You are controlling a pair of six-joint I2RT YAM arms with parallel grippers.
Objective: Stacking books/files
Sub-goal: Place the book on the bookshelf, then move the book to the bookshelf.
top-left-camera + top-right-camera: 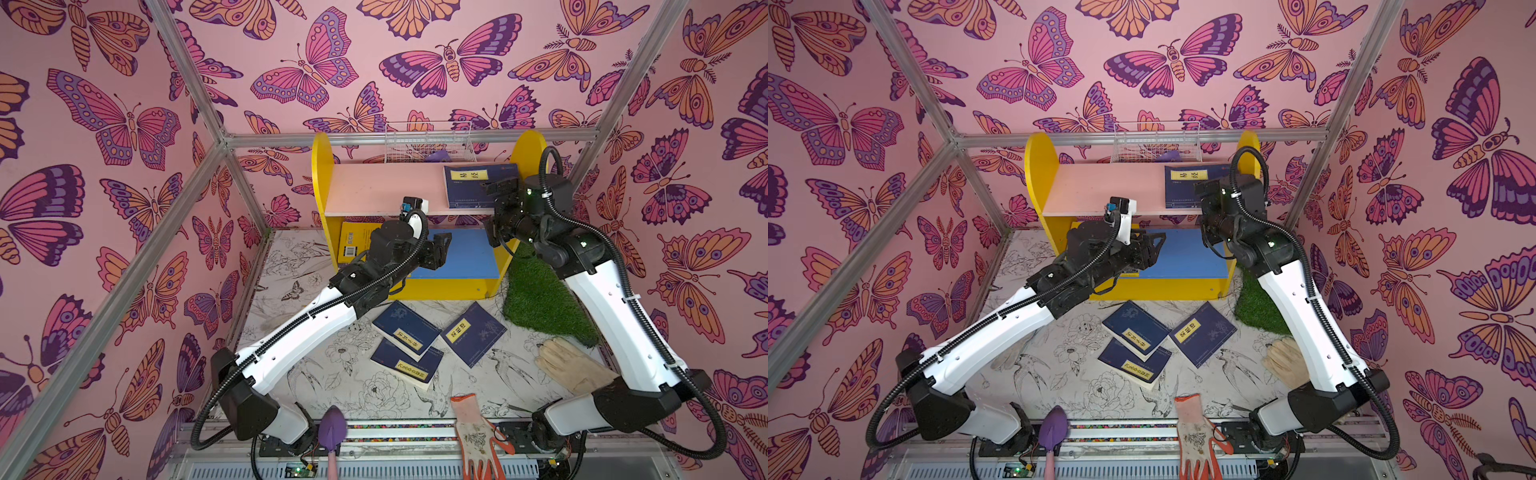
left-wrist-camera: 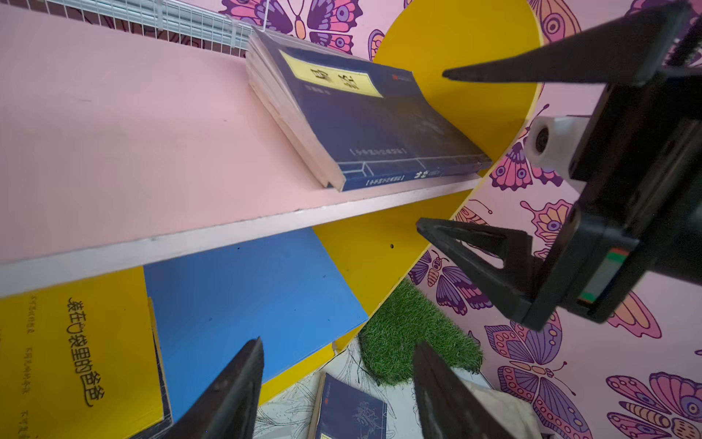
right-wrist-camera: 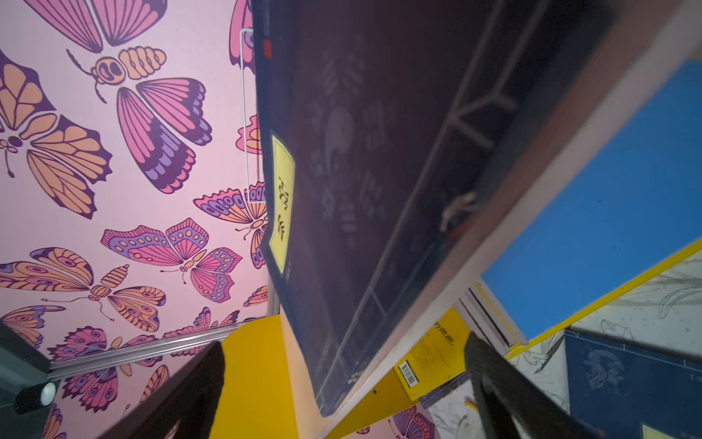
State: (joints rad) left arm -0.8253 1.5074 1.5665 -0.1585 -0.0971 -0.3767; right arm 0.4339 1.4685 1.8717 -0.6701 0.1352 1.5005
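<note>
A stack of navy books point(image 1: 473, 185) with a yellow title label lies on the right of the pink upper shelf point(image 1: 374, 187); it also fills the right wrist view point(image 3: 361, 152). Yellow-covered books point(image 1: 353, 243) lie at the left of the blue lower shelf point(image 2: 247, 289). Three navy books point(image 1: 405, 328) point(image 1: 473, 334) point(image 1: 409, 365) lie loose on the table. My right gripper point(image 1: 492, 212) is open wide at the upper shelf's front edge, one finger above the stack, one below the board, gripping nothing. My left gripper point(image 2: 338, 346) hangs open and empty in front of the lower shelf.
A white wire basket point(image 1: 428, 143) sits behind the yellow shelf unit. A green grass mat point(image 1: 544, 299) lies to the shelf's right, with a beige glove point(image 1: 573, 365) below it. At the front edge are a white-and-orange glove point(image 1: 478, 436) and a purple trowel point(image 1: 332, 428).
</note>
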